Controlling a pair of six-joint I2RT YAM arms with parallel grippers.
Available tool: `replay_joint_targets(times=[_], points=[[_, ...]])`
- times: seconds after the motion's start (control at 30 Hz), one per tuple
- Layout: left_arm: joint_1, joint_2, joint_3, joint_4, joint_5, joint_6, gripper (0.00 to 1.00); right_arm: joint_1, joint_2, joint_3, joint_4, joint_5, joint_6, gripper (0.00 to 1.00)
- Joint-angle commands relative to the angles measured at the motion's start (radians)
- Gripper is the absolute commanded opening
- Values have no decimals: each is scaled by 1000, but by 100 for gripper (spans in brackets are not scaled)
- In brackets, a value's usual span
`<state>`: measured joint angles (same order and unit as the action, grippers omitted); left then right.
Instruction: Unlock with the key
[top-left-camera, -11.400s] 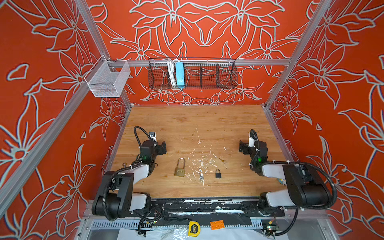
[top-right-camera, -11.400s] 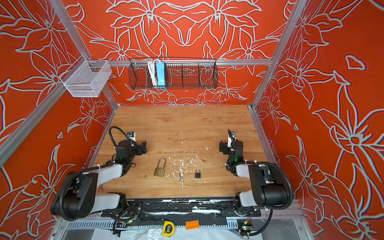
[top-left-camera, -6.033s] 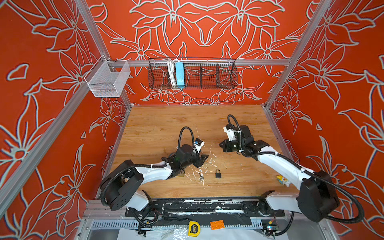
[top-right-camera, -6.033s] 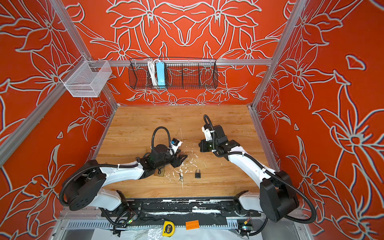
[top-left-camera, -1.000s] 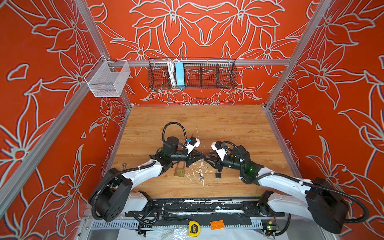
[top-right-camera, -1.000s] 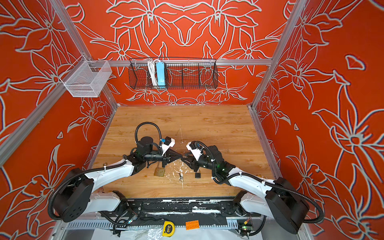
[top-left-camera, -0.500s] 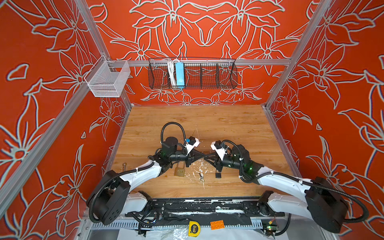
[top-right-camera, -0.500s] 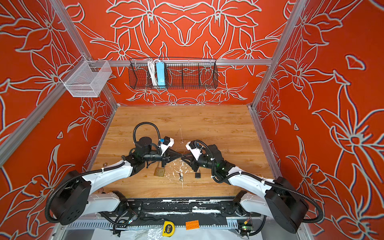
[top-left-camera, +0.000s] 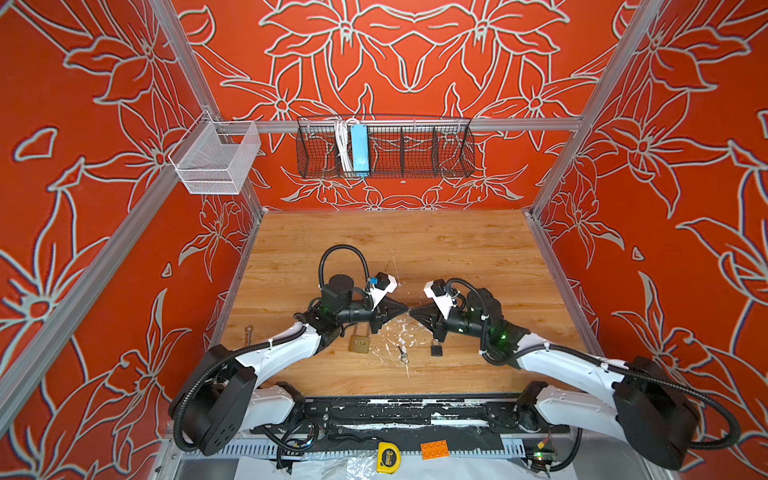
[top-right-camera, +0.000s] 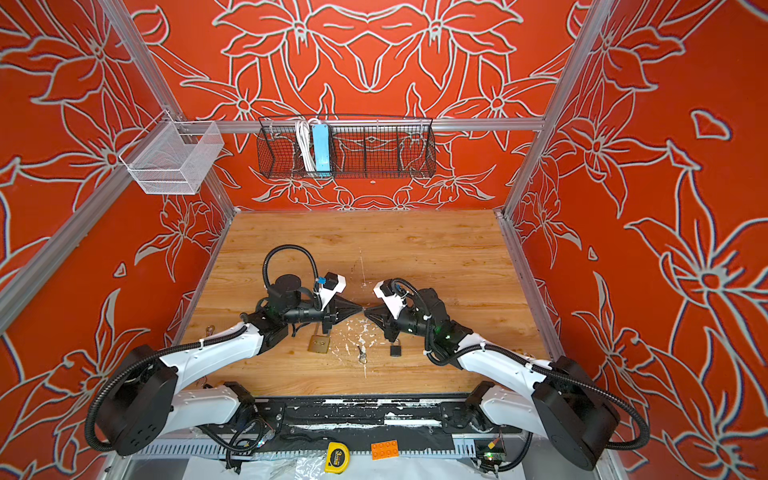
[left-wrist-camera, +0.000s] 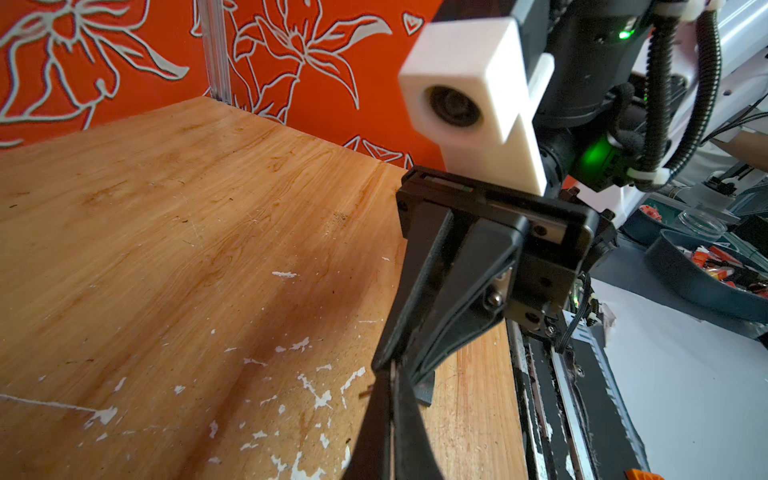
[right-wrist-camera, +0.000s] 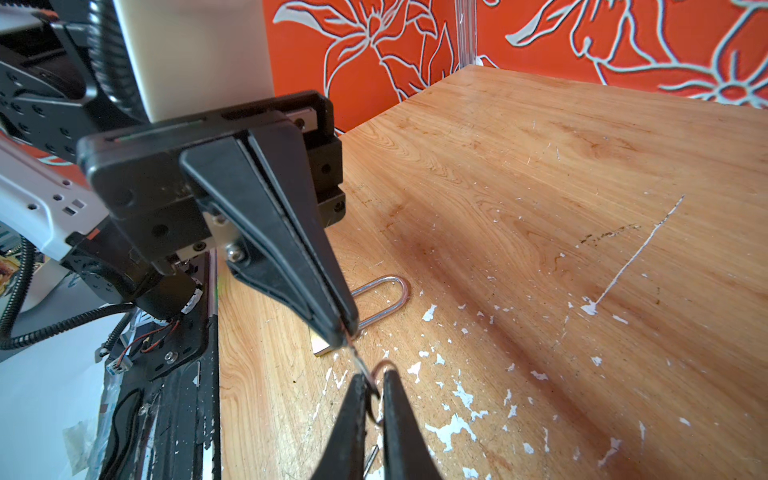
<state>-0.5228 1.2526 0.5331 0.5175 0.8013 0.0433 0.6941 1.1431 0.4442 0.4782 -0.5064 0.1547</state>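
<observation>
Orange flowered walls, scuffed wooden worktop (top-left-camera: 415, 241).

Both top views: left gripper (top-left-camera: 404, 309) and right gripper (top-left-camera: 413, 311) meet tip to tip above mid-worktop. The brass padlock (top-left-camera: 359, 344) lies flat toward the front edge, below and nearer the left arm.

Right wrist view: key (right-wrist-camera: 358, 359) pinched in the clenched left gripper. The right fingers (right-wrist-camera: 353, 399) are slightly open around its ring end. Its long axis runs gripper to gripper.

Left wrist view: key too small to tell.

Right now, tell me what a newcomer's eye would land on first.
The left pincer and right pincer meet tip to tip above the wooden table, a small key pinched in the left one. Nearer the front lie a brass padlock and a smaller black padlock. All around stand red floral walls.
</observation>
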Motion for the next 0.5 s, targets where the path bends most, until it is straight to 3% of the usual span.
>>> replay_joint_targets(times=[0.0, 0.2, 0.3, 0.47], points=[[-3, -18, -10, 19, 32, 15, 0, -13, 8, 6, -3, 16, -4, 4], [-3, -5, -6, 19, 39, 13, 0, -14, 7, 3, 11, -4, 0, 3], [-3, 4, -1, 19, 51, 10, 0, -15, 6, 0, 14, 9, 0, 17], [-3, 20, 9, 14, 77, 7, 0, -15, 3, -1, 17, 9, 2, 18]])
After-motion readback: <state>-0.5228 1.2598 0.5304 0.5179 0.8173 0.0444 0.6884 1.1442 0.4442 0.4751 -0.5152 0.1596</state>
